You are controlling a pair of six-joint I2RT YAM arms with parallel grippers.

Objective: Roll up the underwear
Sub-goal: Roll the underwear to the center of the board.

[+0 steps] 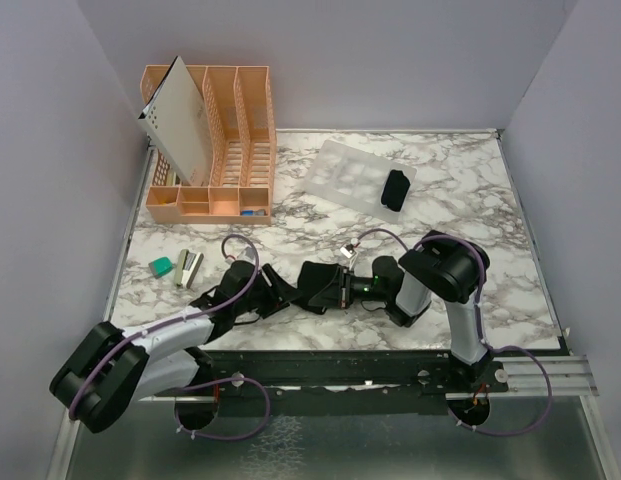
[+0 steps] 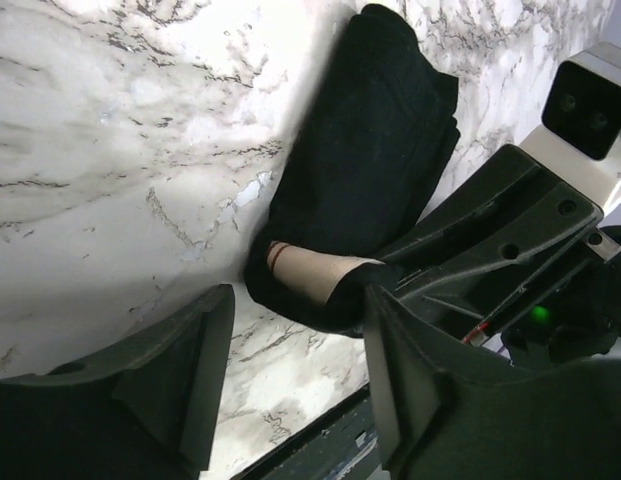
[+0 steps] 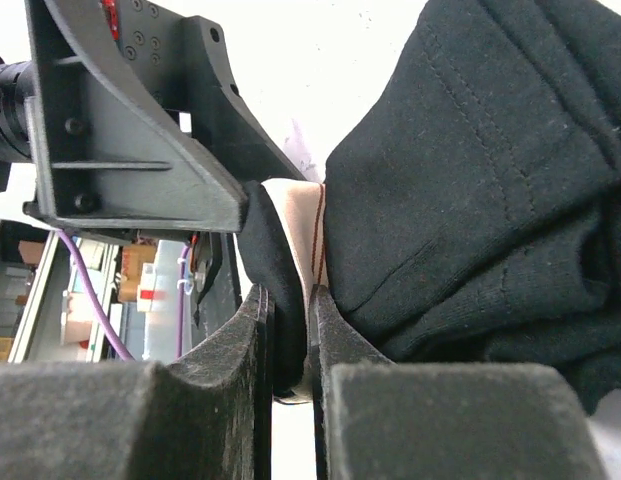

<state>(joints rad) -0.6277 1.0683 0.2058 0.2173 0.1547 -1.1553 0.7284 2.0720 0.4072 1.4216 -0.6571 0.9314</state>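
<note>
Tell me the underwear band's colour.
The underwear's band is tan with thin reddish stripes; right wrist view.

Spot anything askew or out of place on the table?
The grey perforated panel leans diagonally across the orange organizer at back left, not slotted straight. Nothing else stands out; the right gripper pinches the underwear at its tan band.

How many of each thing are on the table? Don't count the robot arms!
Underwear: 2 (the other one lies on the tray)
Tray: 1
Organizer: 1
Board: 1
Stapler: 1
Green block: 1
Total: 7
Not counted: small bits in the organizer, too small to tell.
</note>
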